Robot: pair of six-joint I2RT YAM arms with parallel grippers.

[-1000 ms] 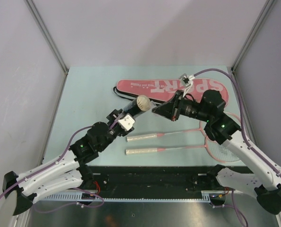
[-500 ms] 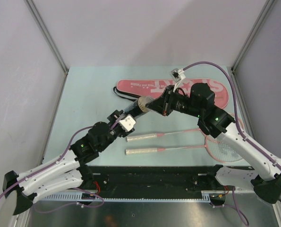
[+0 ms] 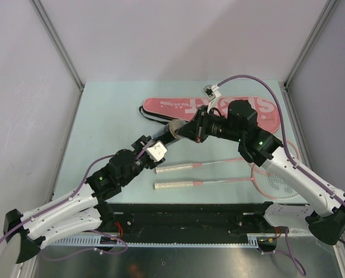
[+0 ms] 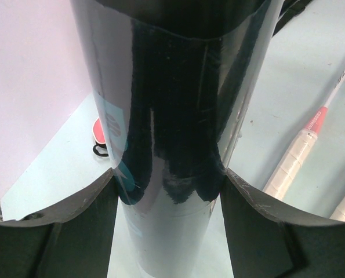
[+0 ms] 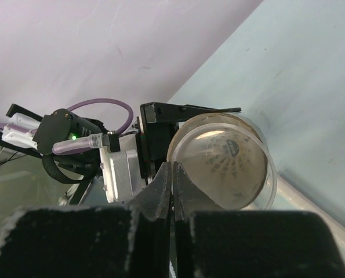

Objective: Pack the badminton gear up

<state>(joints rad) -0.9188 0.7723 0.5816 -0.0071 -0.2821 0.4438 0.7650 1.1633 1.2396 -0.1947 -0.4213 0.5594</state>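
Two robot arms meet above a pale green tabletop (image 3: 102, 116). The left tool (image 3: 153, 142) grips a dark, glossy tube (image 3: 171, 131), one finger clamped on each side of its body. It holds the tube raised and tilted off the tabletop, open mouth toward the right arm. The right tool (image 3: 193, 131) is closed on the edge of a clear plastic lid, and its tips sit right at the tube's mouth. In the right wrist view, a white feather shuttlecock (image 5: 218, 165) shows inside the tube, just past the rim.

The step in hand appears to be putting the clear lid on the tube's mouth.
- **Off-centre push:** the lid could catch the rim and twist the tube in the left grip.
- **Slipping tube:** the tube is smooth and round, so a firm push along its length could slide it back through the left fingers.
- **Mouth dipping:** if the mouth tips downward, the shuttlecock, which sits close to the rim, could drop out.

Two pink-framed rackets (image 3: 175, 168) with white handles lie side by side on the tabletop, nearer the arm bases. Their heads are partly under the right forearm. A long pink racket bag (image 3: 166, 106) lies at the far side, with a black strap (image 3: 144, 111) at its left end. The right arm covers much of the bag, and it cannot be told whether the bag is open. While the right arm reaches across the racket heads and the bag, both are blocked.
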